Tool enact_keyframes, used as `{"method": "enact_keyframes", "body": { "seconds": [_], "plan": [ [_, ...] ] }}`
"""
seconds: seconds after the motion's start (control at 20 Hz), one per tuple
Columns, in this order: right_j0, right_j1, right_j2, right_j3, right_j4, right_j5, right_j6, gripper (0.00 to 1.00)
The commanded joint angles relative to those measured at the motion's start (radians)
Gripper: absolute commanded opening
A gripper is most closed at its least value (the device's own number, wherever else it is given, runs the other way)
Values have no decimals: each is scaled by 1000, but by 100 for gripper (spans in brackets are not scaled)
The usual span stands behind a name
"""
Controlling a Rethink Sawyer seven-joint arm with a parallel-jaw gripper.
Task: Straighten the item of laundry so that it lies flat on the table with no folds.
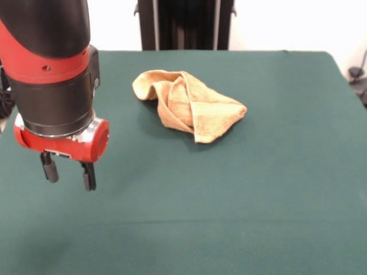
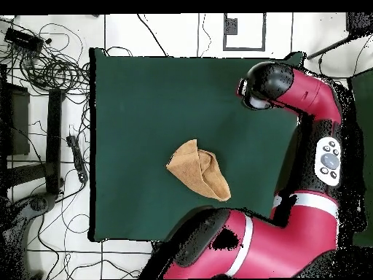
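Note:
The item of laundry (image 1: 190,105) is a golden yellow-orange towel, crumpled and folded over itself on the green table (image 1: 275,189). In the overhead view the towel (image 2: 198,170) lies a little below the table's middle (image 2: 146,102). My gripper (image 1: 69,175) hangs at the left in the front view, well apart from the towel and above the cloth. Its two black fingers (image 1: 88,176) stand apart, open, with nothing between them. In the overhead view the arm's head (image 2: 264,84) covers the gripper.
The red and black arm (image 2: 291,219) bends along the table's right and lower side in the overhead view. Cables and black stands (image 2: 51,138) lie on the floor left of the table. A dark post (image 1: 186,23) stands behind the far edge.

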Motion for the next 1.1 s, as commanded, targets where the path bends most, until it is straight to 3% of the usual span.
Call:
{"method": "enact_keyframes", "body": {
  "seconds": [0.05, 0.4, 1.1],
  "plan": [
    [-22, 98, 90, 4, -31, 50, -53, 100],
    [-47, 117, 97, -26, -48, 63, -107, 100],
    [-23, 118, 111, -41, -52, 86, -86, 100]
  ]
}}
